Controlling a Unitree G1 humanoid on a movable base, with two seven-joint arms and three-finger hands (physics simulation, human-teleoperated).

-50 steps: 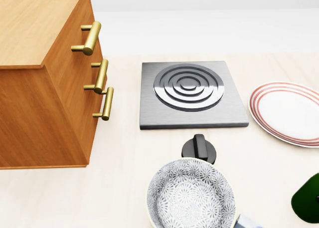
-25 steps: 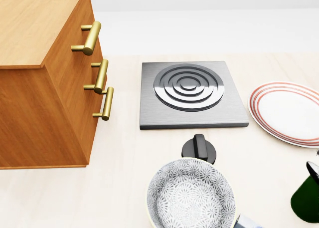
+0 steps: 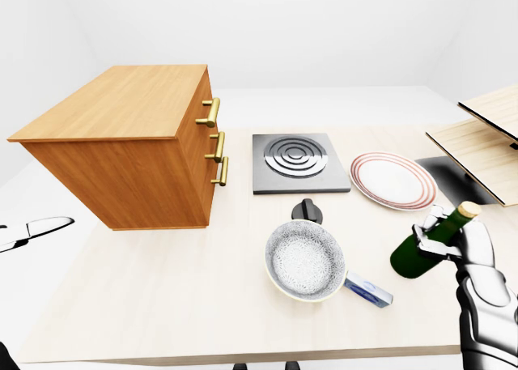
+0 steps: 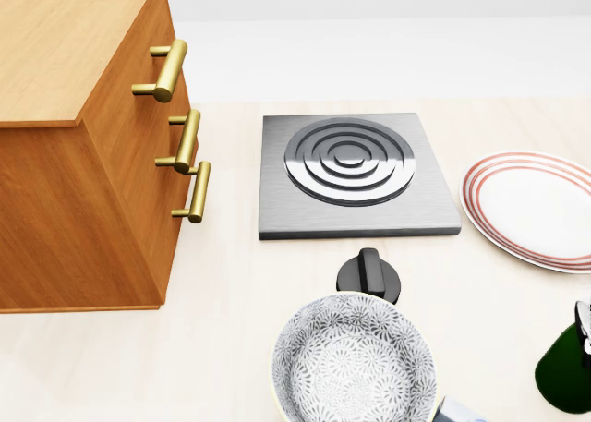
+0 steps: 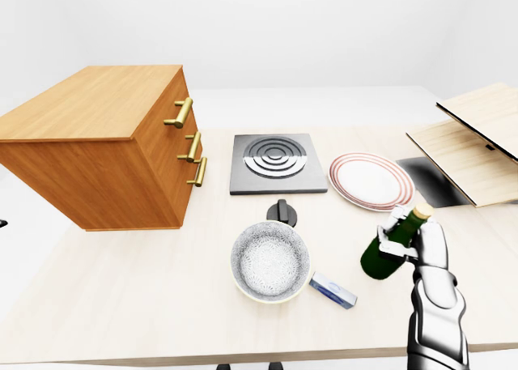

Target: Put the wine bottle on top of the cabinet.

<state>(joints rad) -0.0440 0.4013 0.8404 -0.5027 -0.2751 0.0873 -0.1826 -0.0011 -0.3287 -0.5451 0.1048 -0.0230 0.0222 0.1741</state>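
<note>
The green wine bottle (image 3: 409, 257) with a tan cork leans tilted at the right of the table in the left-eye view, its base low and to the left. My right hand (image 3: 441, 239) has its fingers closed round the bottle's upper part. The bottle's base also shows at the bottom right of the head view (image 4: 561, 378). The wooden cabinet (image 3: 121, 103) with three brass handles stands at the left of the table, its flat top bare. My left hand (image 3: 36, 228) hangs open at the left edge, off the table.
Between bottle and cabinet lie a patterned pan (image 3: 306, 259) with a blue handle (image 3: 368, 290), a black knob (image 3: 307, 210), a steel hotplate (image 3: 299, 161) and a red-rimmed plate (image 3: 392, 180). Wooden boards (image 3: 477, 143) and a dark recess (image 3: 453, 182) are at the right.
In the head view a finger of my right hand has come in at the right edge against the bottle. The bottle's base has shifted slightly down and left.
</note>
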